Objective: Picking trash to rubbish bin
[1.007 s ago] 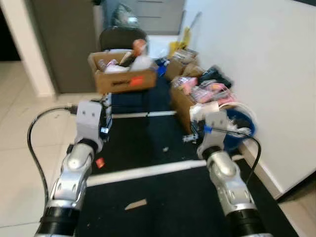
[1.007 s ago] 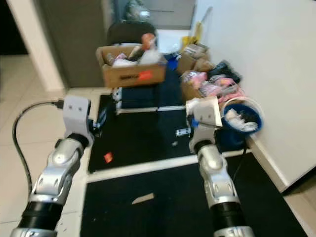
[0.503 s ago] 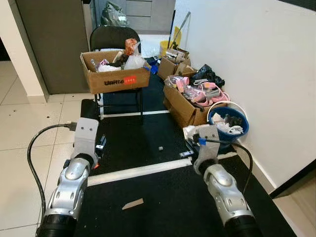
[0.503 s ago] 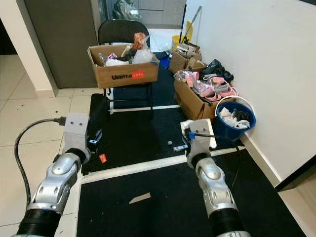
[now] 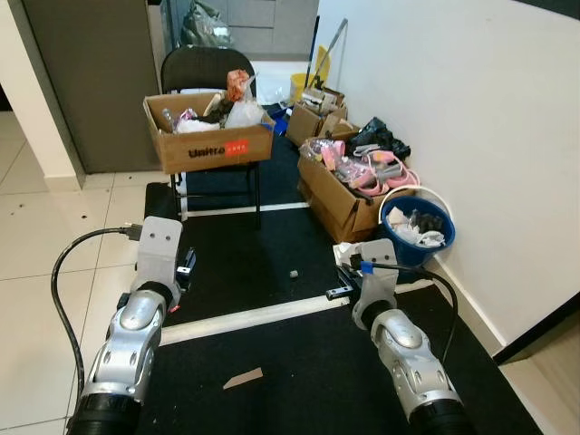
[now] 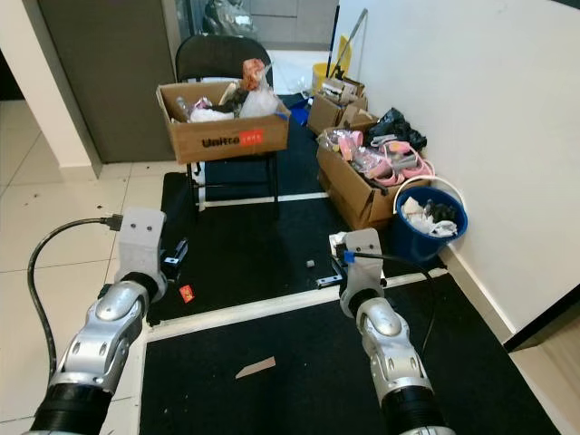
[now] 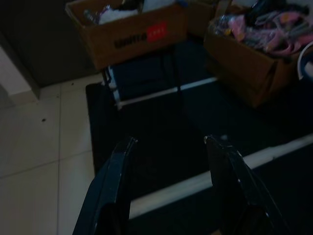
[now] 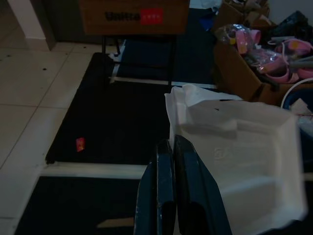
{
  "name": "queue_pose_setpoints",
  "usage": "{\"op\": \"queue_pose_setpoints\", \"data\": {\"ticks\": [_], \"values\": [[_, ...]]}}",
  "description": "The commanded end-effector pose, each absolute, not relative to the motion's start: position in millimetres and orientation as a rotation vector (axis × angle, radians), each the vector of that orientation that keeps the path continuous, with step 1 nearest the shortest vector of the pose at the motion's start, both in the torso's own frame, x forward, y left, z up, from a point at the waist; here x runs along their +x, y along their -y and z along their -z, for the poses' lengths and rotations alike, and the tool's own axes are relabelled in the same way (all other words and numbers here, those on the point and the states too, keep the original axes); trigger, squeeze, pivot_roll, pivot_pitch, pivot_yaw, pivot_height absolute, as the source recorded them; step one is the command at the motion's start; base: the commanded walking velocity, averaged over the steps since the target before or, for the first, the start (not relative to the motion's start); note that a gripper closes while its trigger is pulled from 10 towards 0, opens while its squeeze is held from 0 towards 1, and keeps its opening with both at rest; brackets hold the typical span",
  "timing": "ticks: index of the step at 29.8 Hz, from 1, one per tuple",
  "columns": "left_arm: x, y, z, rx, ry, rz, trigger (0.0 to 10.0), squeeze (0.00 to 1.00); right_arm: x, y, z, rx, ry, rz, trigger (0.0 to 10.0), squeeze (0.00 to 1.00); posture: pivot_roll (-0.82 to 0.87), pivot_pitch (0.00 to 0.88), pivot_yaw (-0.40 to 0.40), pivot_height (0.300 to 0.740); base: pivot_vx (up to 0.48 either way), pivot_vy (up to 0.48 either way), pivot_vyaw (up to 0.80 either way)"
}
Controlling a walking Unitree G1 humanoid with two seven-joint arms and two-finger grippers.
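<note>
Facing you is a black mat (image 5: pixel 272 263) with a cardboard box on a chair (image 5: pixel 210 136) well ahead of both pincers. The blue bucket (image 5: pixel 417 231), judged the rubbish bin, sits near and ahead of the right gripper (image 8: pixel 168 161), toward its outer side. That pincer is clamped on a white foam piece (image 8: pixel 234 161), so pickup is done; carrying and release remain. The left gripper (image 7: pixel 168 142) stands spread and empty. Note a small red scrap (image 6: pixel 186 292) near it, and a tan scrap (image 5: pixel 243 376) between the arms. Use the right wrist view to confirm the grip; the head views hide it.
</note>
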State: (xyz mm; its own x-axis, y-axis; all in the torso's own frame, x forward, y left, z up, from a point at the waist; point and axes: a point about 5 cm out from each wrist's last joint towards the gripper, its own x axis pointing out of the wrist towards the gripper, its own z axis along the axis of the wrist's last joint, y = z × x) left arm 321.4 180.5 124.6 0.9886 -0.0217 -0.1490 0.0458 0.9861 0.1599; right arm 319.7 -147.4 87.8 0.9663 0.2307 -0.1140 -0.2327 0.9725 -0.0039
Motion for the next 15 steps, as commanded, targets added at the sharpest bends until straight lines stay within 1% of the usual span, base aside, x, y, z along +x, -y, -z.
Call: {"op": "queue_pose_setpoints", "data": {"ticks": [1,15], "values": [[319.4,-182.4,-118.7,0.163,-0.18,0.033,10.0,0.0,321.8,146.0,-90.0,-0.013,-0.102,-0.235,10.0,0.0,-0.03,0.073,-0.05,0.74,0.3,0.0,0.0],[320.8,-179.3,-122.8,0.171,-0.17,0.051,10.0,0.0,323.3,145.8,-90.4,-0.026,-0.087,-0.221,10.0,0.0,-0.03,0.077,-0.045,0.74,0.334,0.0,0.0]]}}
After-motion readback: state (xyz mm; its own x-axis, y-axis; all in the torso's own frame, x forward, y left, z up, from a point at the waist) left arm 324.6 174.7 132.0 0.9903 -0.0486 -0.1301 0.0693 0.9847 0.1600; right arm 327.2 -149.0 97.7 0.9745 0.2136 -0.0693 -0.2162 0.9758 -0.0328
